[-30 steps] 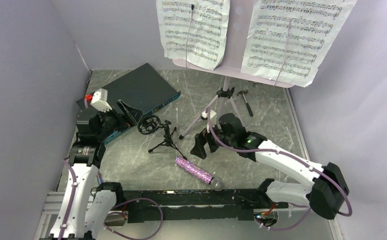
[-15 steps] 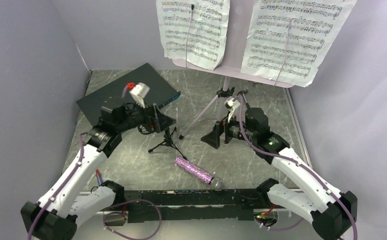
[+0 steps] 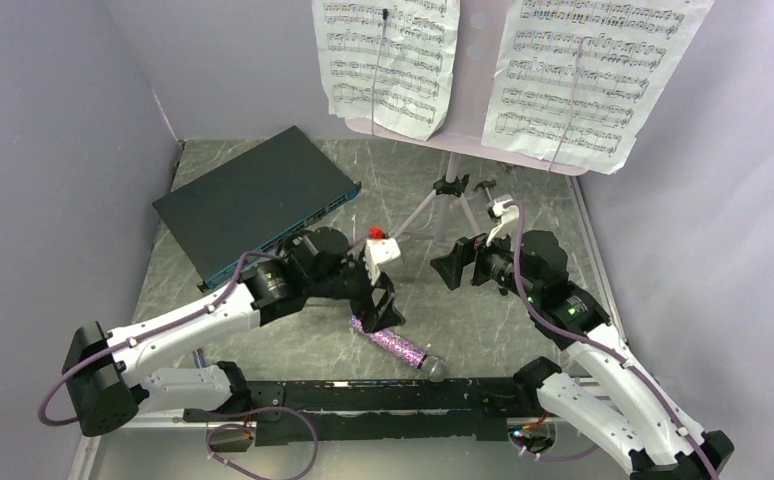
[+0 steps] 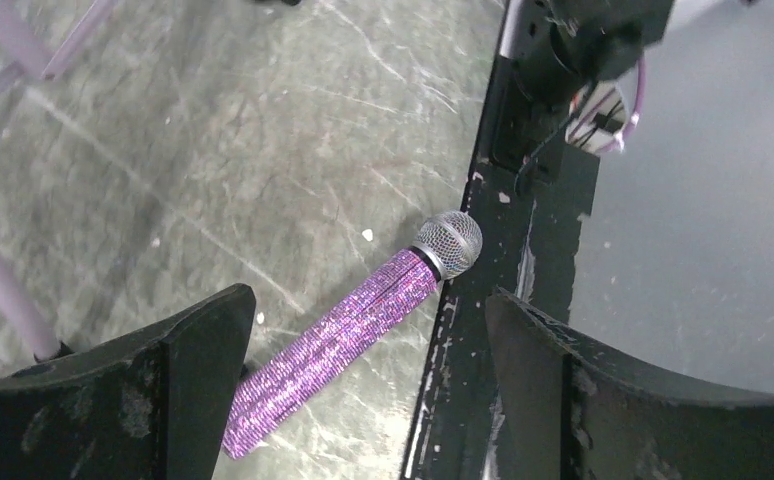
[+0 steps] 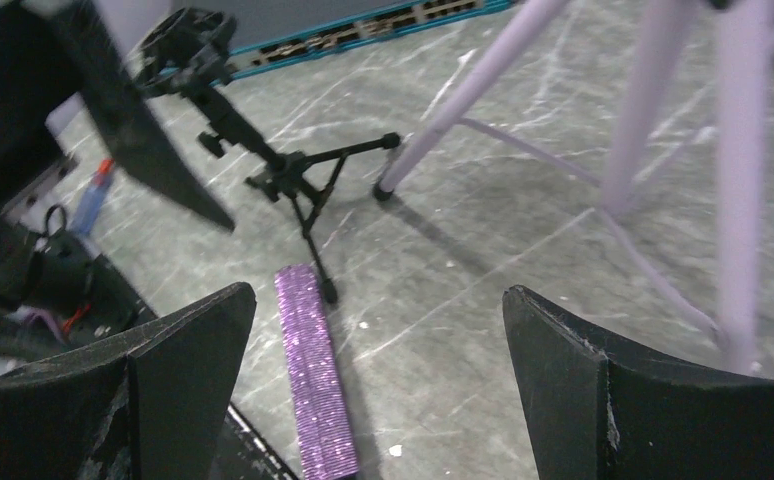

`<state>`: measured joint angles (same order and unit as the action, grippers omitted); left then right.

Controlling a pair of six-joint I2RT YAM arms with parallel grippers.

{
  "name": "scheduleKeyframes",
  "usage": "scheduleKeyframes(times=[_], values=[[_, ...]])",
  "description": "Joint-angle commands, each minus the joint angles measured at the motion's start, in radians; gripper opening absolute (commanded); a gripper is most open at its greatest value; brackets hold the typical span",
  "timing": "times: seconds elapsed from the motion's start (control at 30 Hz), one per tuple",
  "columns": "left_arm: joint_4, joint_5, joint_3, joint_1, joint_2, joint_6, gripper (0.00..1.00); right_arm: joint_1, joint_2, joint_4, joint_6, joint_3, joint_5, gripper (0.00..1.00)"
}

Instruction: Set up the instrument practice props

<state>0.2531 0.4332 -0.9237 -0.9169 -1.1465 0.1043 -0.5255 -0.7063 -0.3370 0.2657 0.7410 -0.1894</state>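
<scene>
Left wrist: microphone [image 4: 353, 325] lies between spread jaws of the left tool [image 4: 365, 303].

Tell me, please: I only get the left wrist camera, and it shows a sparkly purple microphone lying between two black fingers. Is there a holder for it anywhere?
Observer: Yes. The right wrist view shows a small black tripod mic stand standing upright, with one leg ending close beside the microphone.
Operator: Is anything already in that holder?
Observer: No, its ring mount at the top is empty.
Operator: What is the other arm doing?
Observer: In the top view, the right gripper is open and holds nothing, near the foot of the music stand.
</scene>
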Motion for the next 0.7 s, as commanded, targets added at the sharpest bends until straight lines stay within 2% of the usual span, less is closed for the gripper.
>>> scheduleKeyframes(times=[0.0,0.23,0.43,0.67], values=[[-0.098,-0.056,0.051,-0.095,-0.004,-0.206,0.90,0.005,0.005,-0.010,0.013,0.005,0.120,0.99],[-0.246,-0.022,0.193,-0.170,0.000,-0.433,0.93,0.009,0.005,-0.024,0.031,-0.006,0.134,0.99],[-0.178,-0.057,0.165,-0.252,-0.123,-0.672,0.94,0.013,0.016,-0.046,0.047,-0.013,0.146,0.99],[-0.107,-0.103,0.076,-0.298,-0.308,-0.810,0.94,0.018,0.019,-0.054,0.045,-0.007,0.147,0.99]])
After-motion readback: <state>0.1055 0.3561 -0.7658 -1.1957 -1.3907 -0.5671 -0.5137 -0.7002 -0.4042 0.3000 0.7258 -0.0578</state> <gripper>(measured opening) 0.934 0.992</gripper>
